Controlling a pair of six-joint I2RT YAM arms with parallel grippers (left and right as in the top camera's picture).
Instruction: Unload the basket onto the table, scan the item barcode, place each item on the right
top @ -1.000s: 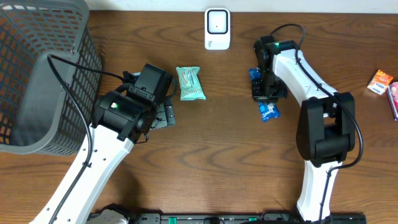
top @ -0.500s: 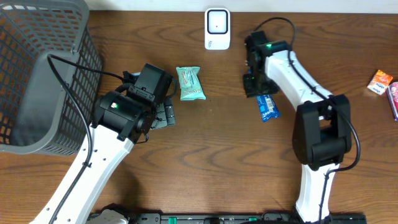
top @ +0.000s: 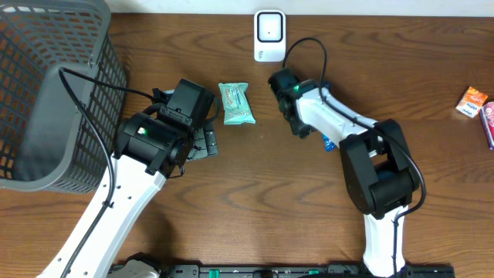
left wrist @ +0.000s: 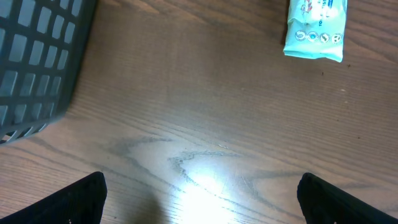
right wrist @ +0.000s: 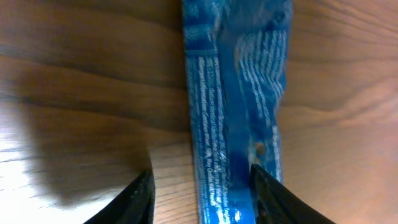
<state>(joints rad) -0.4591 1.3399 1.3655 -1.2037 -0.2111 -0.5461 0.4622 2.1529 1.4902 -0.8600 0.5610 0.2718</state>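
Right end effector (right wrist: 202,183) open, swung left since earlier; blue packet (right wrist: 236,93) lying between fingers.

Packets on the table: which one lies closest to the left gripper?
The pale green packet, just beyond the left gripper; the blue packet lies by the right arm, the orange packet at the far right edge.

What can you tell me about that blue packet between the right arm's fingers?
The blue packet is a long, glossy, crinkled plastic wrapper with small white print and a lengthwise fold. It lies flat on the wooden table, its near end between the right gripper's open fingers: one stands clear of it, the other overlaps its edge.
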